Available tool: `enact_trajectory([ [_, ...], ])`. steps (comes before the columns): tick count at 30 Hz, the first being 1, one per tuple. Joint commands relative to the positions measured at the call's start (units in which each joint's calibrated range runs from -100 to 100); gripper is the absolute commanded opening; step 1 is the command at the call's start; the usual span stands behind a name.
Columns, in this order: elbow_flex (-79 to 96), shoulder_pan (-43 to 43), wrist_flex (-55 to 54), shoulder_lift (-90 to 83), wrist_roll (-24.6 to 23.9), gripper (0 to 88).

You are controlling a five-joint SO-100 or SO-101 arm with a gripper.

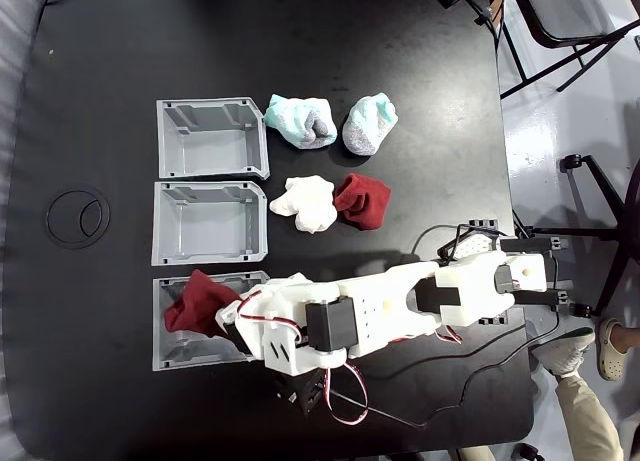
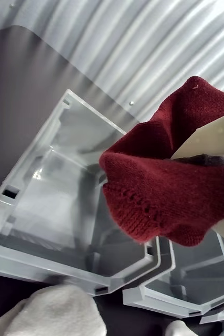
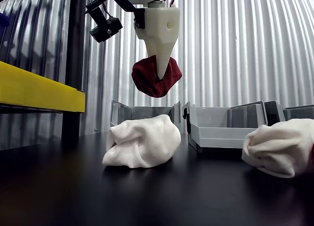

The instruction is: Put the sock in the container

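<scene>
Sock [image 1: 198, 303]: dark red knit, fine ribbed weave with a line of small eyelet holes visible in the wrist view
Container [image 1: 175, 353], at the desk's lower left corner in the fixed view: light grey plastic, plain
Two more trays [image 1: 210, 138] along the same edge: identical light grey
Desk [image 1: 90, 101]: matt black
Hand [image 3: 161, 71]: white plastic; black motor block; red and white wires
Other socks: two white [image 1: 307, 203], one smaller dark red [image 1: 362, 201], two mint green with grey [image 1: 300, 120]
Backdrop in the other view: silver corrugated sheet; yellow bar at left
</scene>
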Motion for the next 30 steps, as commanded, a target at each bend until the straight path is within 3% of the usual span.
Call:
enact_trajectory([
  [1, -3.0, -0.6, -0.1, 0.0, -0.3, 5.1],
  [8, -3.9, 0.0, 1.4, -0.8, -2.0, 31.7],
  [13, -3.9, 0.0, 5.3, -2.7, -2.0, 38.2],
  [21, -3.8, 0.0, 6.8, -6.6, -2.0, 35.2],
  [30, -3.0, -1.4, 17.3, -11.3, -2.1, 9.3],
])
